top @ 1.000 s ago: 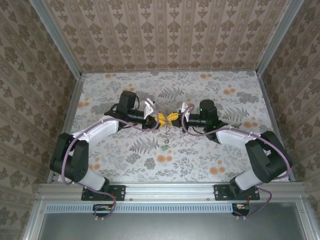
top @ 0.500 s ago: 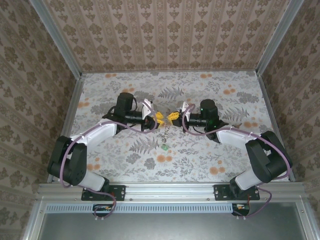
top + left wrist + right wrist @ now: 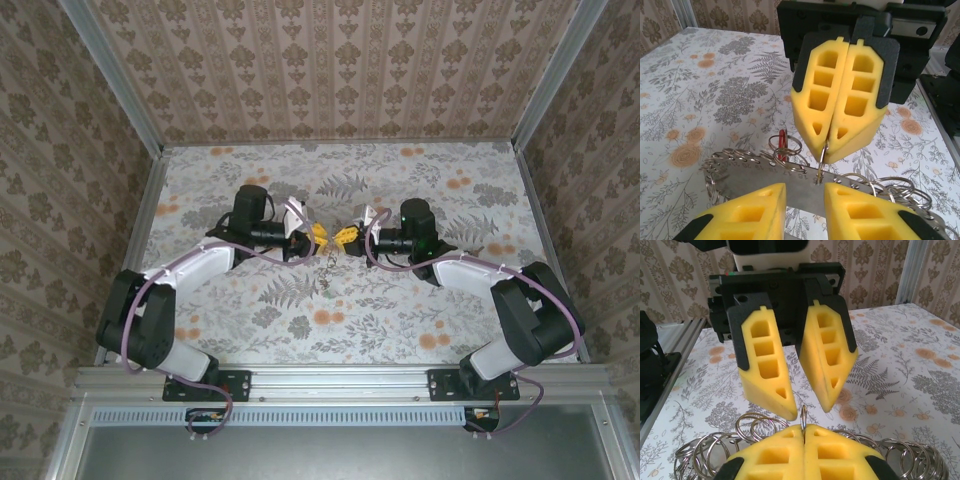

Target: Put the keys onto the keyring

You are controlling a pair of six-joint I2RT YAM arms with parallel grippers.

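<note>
My right gripper (image 3: 802,427) is shut on a thin metal ring, the keyring (image 3: 802,412), seen edge-on and standing upright out of its tips. In the left wrist view the right gripper (image 3: 827,154) pinches that keyring (image 3: 823,159) just above a flat metal strip (image 3: 800,192) with numbered holes. My left gripper (image 3: 805,195) is open, tips on either side of the strip's near edge, gripping nothing. It faces the right one, tips (image 3: 810,409) just above the ring. A red key (image 3: 782,142) hangs among small rings. A green key (image 3: 328,293) dangles below both grippers (image 3: 331,237).
Several small split rings (image 3: 715,450) hang along the strip on both sides of my right fingers, more on the other side (image 3: 912,455). The floral table (image 3: 420,310) is walled by patterned panels, with an aluminium rail (image 3: 340,382) along the near edge.
The left wrist has hardly moved, and its tips still face the right gripper's. The hanging cluster has stayed at about the same height. The right gripper has kept still.
</note>
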